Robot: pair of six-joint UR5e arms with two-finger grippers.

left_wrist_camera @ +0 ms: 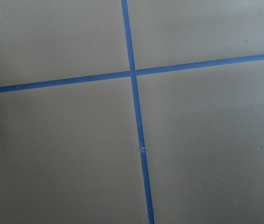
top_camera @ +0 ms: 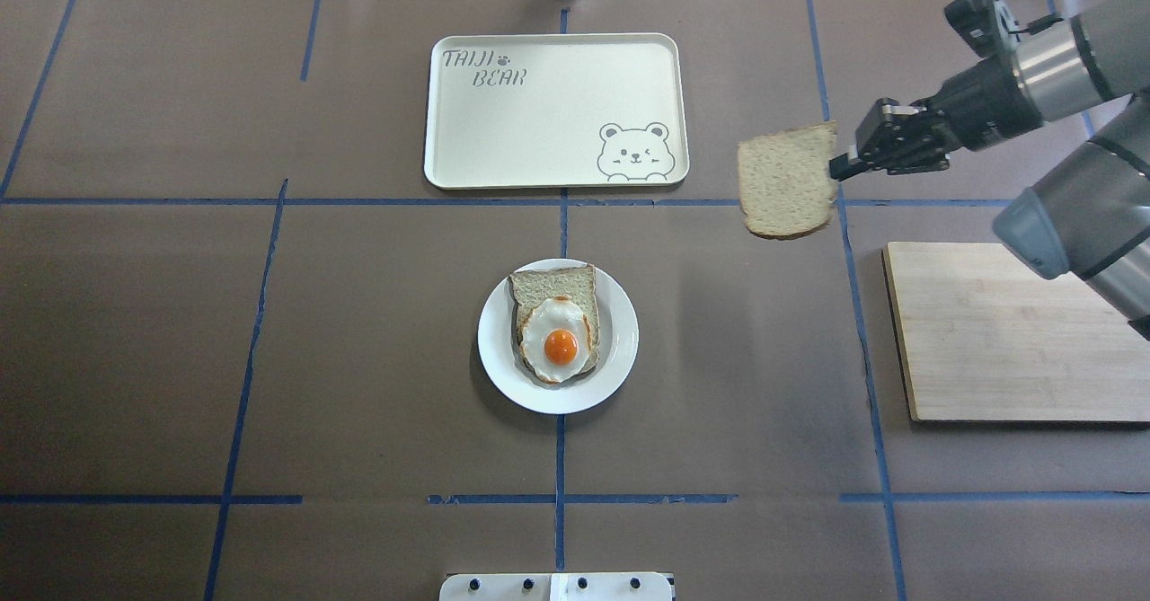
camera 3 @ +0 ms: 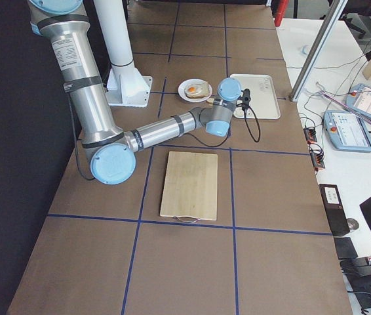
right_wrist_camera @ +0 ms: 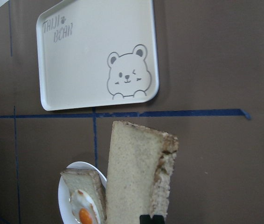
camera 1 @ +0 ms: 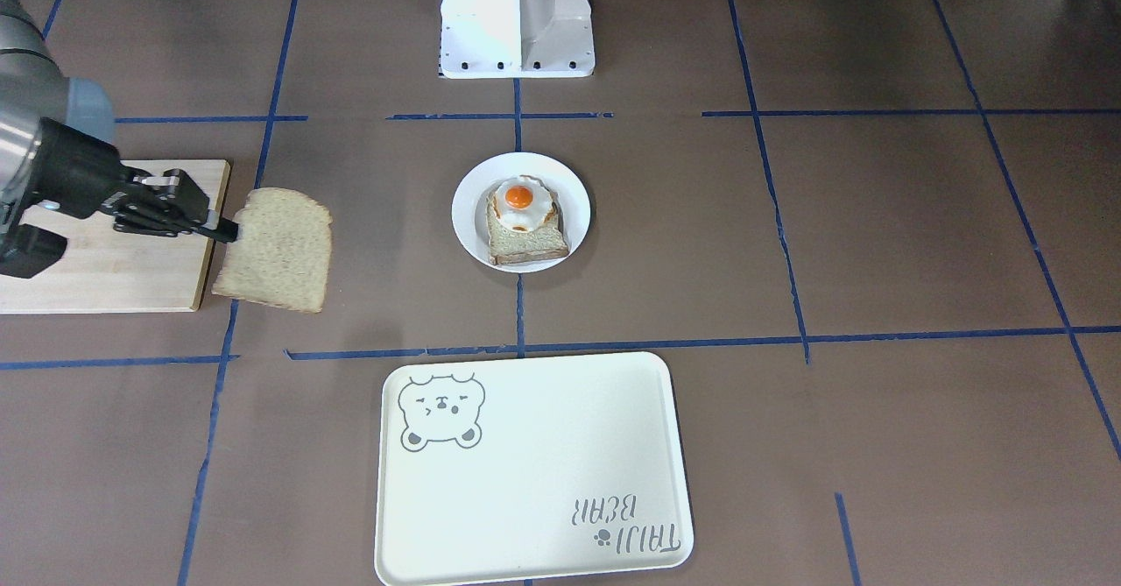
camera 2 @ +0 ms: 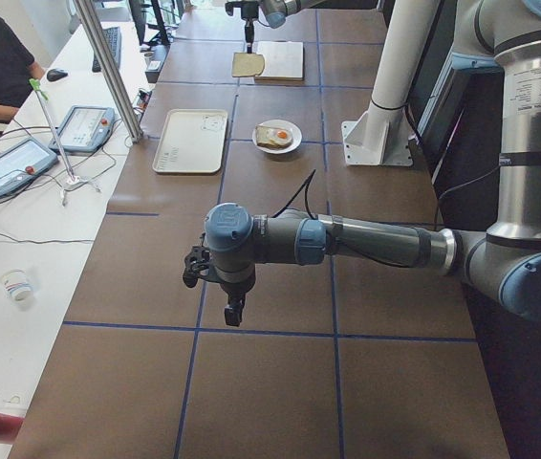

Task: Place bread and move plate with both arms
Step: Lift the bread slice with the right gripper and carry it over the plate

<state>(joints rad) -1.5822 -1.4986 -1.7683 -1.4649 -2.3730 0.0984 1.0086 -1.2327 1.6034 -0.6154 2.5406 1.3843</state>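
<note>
Evidently the right hand (top_camera: 840, 168) pinched the bread (top_camera: 786, 181) by one edge, clear of the worktop (top_camera: 359, 358), between the wooden board (top_camera: 1006, 331) and the plate (top_camera: 492, 340), probably to cap the egg-topped slice (top_camera: 557, 336). Whether the left hand (camera 2: 234, 314) was spread, I could not tell. Blue tape gridded the brown surface, and operators' desks stood alongside.

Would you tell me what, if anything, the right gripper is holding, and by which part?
The right gripper pinches the bread by one crust edge.

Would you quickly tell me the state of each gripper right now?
Right gripper: shut on the bread.
Left gripper: cannot be told.
</note>
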